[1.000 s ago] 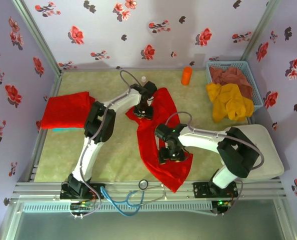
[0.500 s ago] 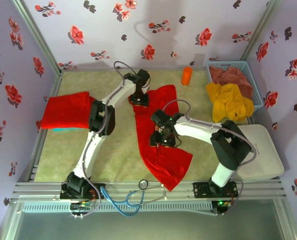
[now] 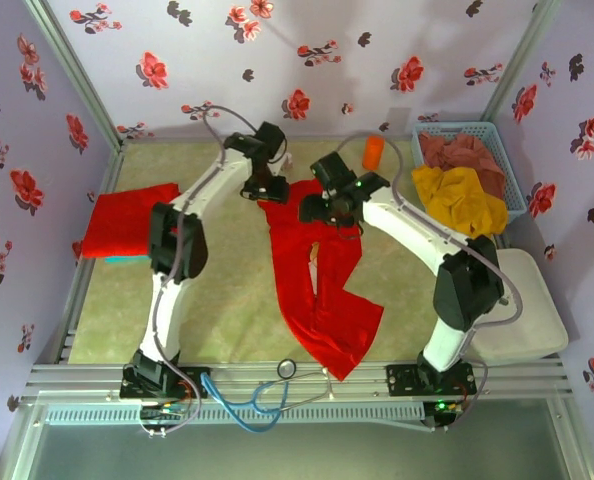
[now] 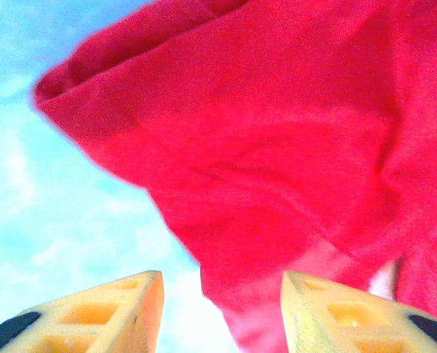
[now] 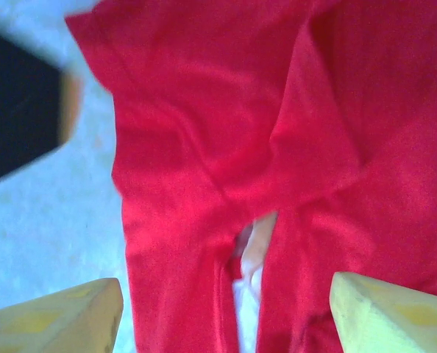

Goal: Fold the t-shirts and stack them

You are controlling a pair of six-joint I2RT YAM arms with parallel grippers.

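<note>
Pincers are both up at the far end of the long red trousers (image 3: 317, 290): left pincer (image 3: 261, 190) with fingers apart, gripping nothing, and right pincer (image 3: 313, 208) just beside it, spread wider and also holding nothing. Those trousers lie rumpled, stretched lengthwise down the middle of the green worktop (image 3: 227, 290). A red t-shirt (image 3: 127, 220) sits folded at the left edge, well apart. There's a blue basket (image 3: 467, 127) of cloths at the far right.
</note>
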